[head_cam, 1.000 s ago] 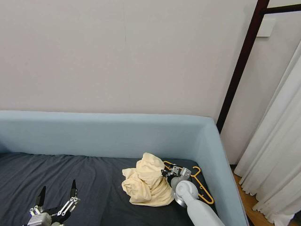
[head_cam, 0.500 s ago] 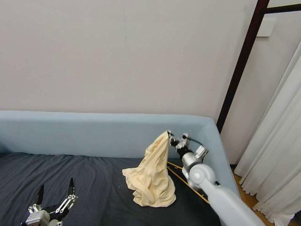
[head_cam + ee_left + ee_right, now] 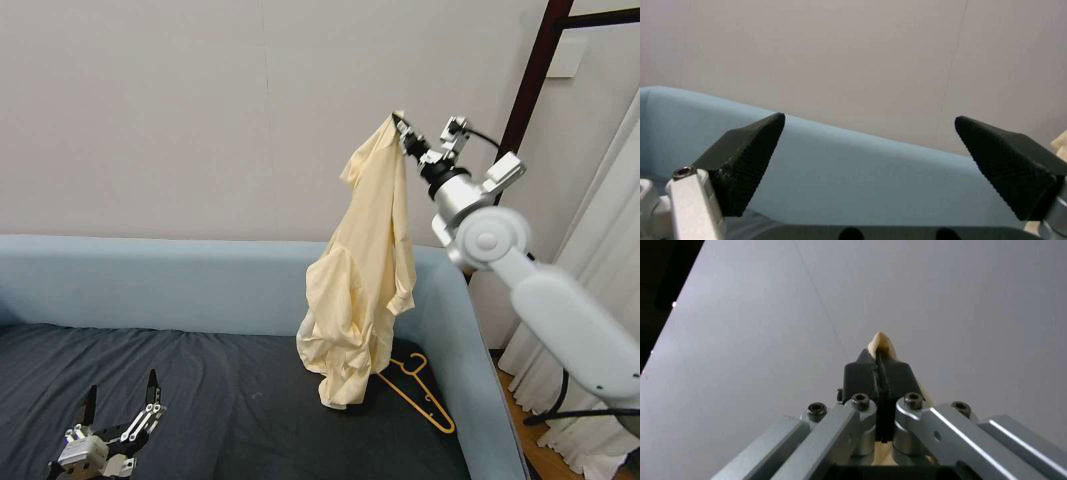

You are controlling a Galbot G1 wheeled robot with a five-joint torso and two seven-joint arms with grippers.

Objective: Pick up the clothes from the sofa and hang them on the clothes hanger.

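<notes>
Shirt (image 3: pixel 368 250), limp crumpled cream cloth

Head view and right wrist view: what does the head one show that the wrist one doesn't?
Head view: the whole yellow shirt dangling over the blue sofa, an orange hanger lying on the seat, and the left gripper open, low down. Right wrist view: a close look at the fingers pressed together with a cloth tip poking out. Both: the right gripper shut on the shirt, and the pale wall.
</notes>
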